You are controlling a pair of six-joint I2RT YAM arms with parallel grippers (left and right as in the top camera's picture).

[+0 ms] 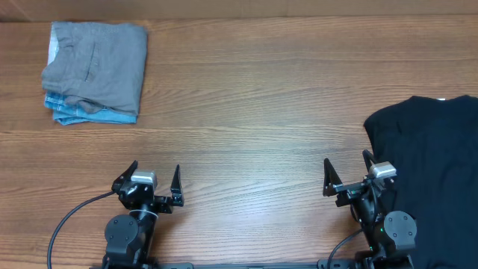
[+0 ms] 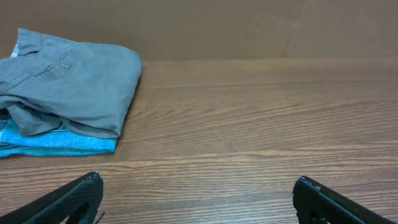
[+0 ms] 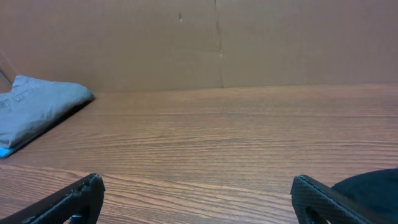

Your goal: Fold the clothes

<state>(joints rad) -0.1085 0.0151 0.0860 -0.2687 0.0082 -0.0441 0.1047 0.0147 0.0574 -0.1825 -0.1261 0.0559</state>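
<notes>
The grey trousers (image 1: 97, 60) lie folded at the far left of the table, stacked on folded light-blue jeans (image 1: 89, 113). They also show in the left wrist view (image 2: 68, 81) and, small, at the left of the right wrist view (image 3: 37, 106). My left gripper (image 1: 155, 178) is open and empty near the front edge, well short of the stack; its fingertips frame bare wood (image 2: 198, 186). My right gripper (image 1: 347, 170) is open and empty near the front edge (image 3: 198, 186), beside the black garment.
A plain black garment (image 1: 433, 164) lies spread at the right edge of the wooden table (image 1: 254, 112), touching the right arm's side; its edge shows in the right wrist view (image 3: 373, 186). A brown wall (image 3: 217, 43) backs the table.
</notes>
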